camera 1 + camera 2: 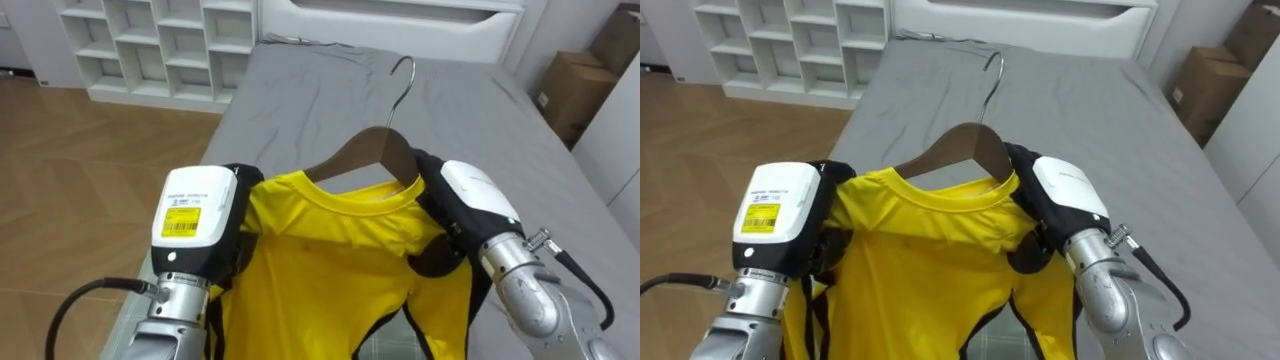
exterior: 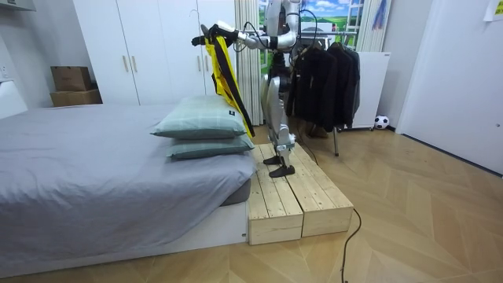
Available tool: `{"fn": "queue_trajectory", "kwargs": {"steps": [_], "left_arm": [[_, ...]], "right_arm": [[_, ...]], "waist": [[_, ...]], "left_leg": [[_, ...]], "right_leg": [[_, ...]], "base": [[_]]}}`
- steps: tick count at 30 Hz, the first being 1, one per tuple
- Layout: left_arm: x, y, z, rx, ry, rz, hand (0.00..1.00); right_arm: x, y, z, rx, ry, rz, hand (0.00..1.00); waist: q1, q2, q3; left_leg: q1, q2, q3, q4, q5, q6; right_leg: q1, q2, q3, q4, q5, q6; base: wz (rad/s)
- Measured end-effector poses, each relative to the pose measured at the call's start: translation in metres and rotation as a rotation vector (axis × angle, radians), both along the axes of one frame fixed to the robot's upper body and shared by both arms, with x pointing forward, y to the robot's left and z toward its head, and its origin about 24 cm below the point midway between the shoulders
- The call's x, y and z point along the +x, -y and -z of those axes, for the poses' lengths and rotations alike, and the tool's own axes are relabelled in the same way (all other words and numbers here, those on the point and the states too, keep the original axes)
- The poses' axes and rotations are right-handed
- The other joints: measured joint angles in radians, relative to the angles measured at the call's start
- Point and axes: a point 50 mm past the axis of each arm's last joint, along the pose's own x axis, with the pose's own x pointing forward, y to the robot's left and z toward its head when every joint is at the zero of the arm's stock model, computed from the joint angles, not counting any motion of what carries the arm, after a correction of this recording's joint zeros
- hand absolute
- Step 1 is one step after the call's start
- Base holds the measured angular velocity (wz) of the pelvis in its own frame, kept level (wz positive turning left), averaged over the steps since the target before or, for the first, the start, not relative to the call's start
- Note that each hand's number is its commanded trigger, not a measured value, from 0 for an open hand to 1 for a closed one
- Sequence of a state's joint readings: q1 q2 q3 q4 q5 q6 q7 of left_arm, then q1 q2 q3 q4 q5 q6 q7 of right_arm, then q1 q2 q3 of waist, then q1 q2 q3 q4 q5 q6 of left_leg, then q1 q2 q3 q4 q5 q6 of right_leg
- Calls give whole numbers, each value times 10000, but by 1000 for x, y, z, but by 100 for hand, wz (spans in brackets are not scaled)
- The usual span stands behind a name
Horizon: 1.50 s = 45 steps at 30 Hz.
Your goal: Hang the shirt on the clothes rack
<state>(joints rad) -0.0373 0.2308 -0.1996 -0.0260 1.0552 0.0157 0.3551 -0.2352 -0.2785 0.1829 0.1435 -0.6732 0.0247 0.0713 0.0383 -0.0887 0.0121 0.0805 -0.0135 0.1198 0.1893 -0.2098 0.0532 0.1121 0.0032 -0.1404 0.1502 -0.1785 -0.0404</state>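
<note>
A yellow shirt [image 1: 340,260] with dark side trim hangs on a wooden hanger [image 1: 365,150] whose metal hook [image 1: 405,75] points up and away from me. My left hand [image 1: 200,215] is curled round the shirt's left shoulder. At the other shoulder, my right hand [image 1: 470,200] is open. I hold the shirt [image 2: 224,71] up at chest height over the foot of the bed. In the room view I stand on a wooden platform [image 2: 299,196] beside the bed.
The grey bed [image 1: 330,90] stretches ahead below the shirt, with pillows [image 2: 200,126] near me. White cube shelves [image 1: 150,45] stand at far left, cardboard boxes [image 1: 575,85] at far right. A clothes rack of dark garments [image 2: 322,79] stands behind me.
</note>
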Motion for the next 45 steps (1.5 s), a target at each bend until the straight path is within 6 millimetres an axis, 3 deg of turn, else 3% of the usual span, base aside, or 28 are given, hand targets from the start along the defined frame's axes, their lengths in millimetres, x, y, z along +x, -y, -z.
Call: {"fn": "queue_trajectory", "kwargs": {"steps": [11,22,37,39,40,45], "left_arm": [[0,0,1,-79,-120,-242,100],[-4,-3,8,-121,-511,-444,100],[-5,-6,12,-450,-840,-696,100],[-5,-6,12,-449,-930,-674,55],[-5,-6,12,-443,-977,-662,0],[-5,-5,13,-482,-1020,-646,0]], "right_arm": [[0,5,13,1,-827,452,100],[0,4,25,374,-1163,868,100],[0,2,26,643,-1270,762,100],[-1,2,27,634,-1319,769,100],[-1,2,28,633,-1354,774,100],[-1,0,30,653,-1444,726,100]], "waist": [[-11,201,22],[-38,277,-16],[-40,299,-32],[-39,295,-35],[-38,294,-35],[-46,288,-40]], "left_leg": [[-18,2,-39,-17,0,0],[29,-16,-237,21,0,-1],[-36,-16,-275,140,0,0],[-35,-17,-276,149,0,0],[-35,-17,-276,151,0,0],[-31,-19,-276,156,0,0]], "right_leg": [[-1,11,-25,0,0,0],[98,-1,-124,-2,0,0],[119,-1,-145,6,0,0],[123,-2,-147,6,0,0],[123,-4,-147,6,0,0],[133,-6,-145,6,0,0]], "base": [[0],[5],[1],[0],[0],[0]]}}
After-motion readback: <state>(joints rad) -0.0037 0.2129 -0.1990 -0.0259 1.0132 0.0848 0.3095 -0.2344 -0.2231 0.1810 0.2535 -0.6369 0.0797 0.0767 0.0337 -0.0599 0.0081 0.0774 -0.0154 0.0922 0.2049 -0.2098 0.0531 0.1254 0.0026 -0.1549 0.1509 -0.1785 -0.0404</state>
